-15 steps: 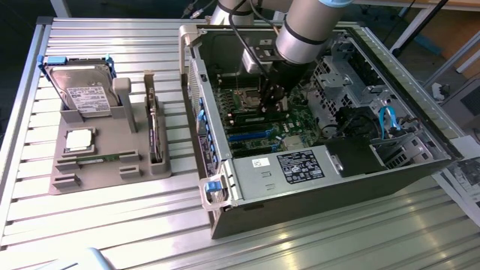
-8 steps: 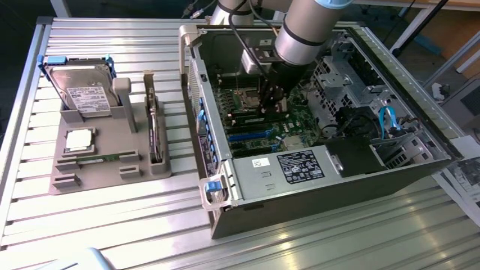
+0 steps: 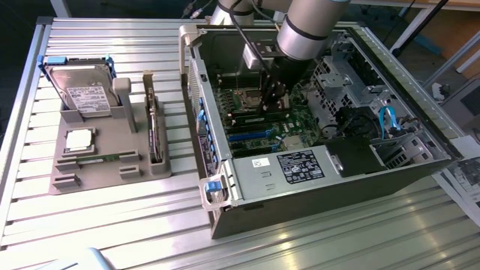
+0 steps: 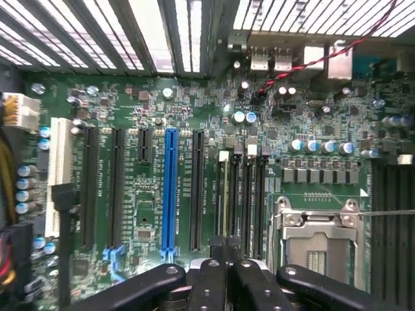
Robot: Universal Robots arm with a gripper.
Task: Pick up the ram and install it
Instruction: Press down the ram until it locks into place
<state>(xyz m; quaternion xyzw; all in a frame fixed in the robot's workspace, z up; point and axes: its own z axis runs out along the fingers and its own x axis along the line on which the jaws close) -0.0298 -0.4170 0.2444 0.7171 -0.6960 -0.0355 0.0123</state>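
Observation:
The ram [image 3: 98, 160] is a slim green stick standing in a memory slot on the motherboard; another lies in a slot near the front of the grey holder tray [image 3: 112, 179], at the exterior view's left. My gripper [image 3: 268, 104] is right over the ram on the motherboard. It hangs inside the open computer case [image 3: 315, 169], just above the motherboard [image 4: 149, 116]. In the wrist view the dark fingers [image 4: 209, 285] press together, shut, right over the black memory slots [image 4: 249, 194] beside the bare processor socket [image 4: 318, 240]. I see nothing held between them.
The tray also holds a hard drive [image 3: 84, 90], a square silver processor chip [image 3: 78, 139] and an upright green expansion card [image 3: 154, 132]. Drive cages and blue cables [image 3: 388, 121] crowd the case at the exterior view's right. The case walls surround the arm.

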